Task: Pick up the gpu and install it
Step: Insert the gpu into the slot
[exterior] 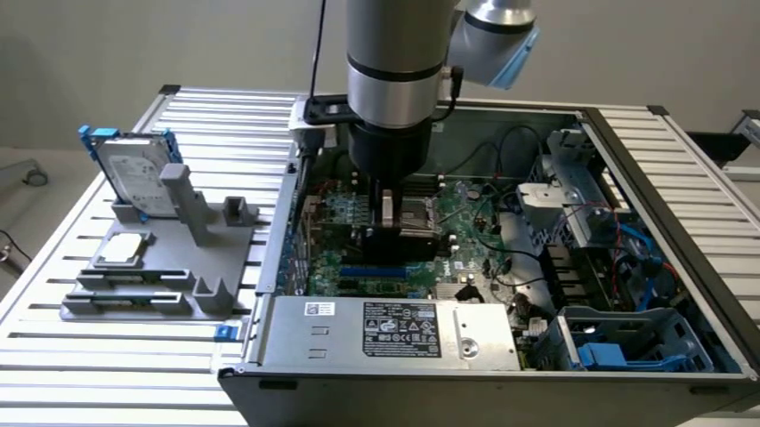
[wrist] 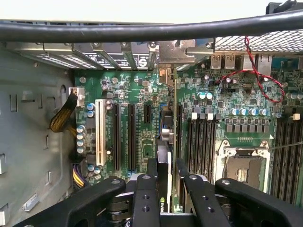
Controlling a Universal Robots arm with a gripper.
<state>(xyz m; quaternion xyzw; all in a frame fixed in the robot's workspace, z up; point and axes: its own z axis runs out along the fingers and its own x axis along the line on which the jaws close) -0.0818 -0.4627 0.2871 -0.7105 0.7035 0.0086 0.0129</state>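
Note:
My gripper (exterior: pixel 393 227) reaches down into the open computer case (exterior: pixel 618 133) over the green motherboard (exterior: pixel 469 236). It is shut on the gpu (wrist: pixel 165 142), a slim black card held edge-on between the two fingers (wrist: pixel 145 194). In the wrist view the card runs from the fingers toward the rear bracket openings, lined up over a black slot between the expansion slots and the memory slots. Its silver end bracket (wrist: pixel 165 75) sits at the case's rear wall. In the exterior view the gpu (exterior: pixel 400 242) is a dark block under the wrist, low over the board.
On the exterior view's left a grey fixture (exterior: pixel 155 267) holds a hard drive in a blue-edged frame (exterior: pixel 133 169) and a small silver processor chip (exterior: pixel 125 250). The power supply (exterior: pixel 392 329) is in front. An empty CPU socket (wrist: pixel 244 170) and a white slot (wrist: pixel 100 132) flank the card.

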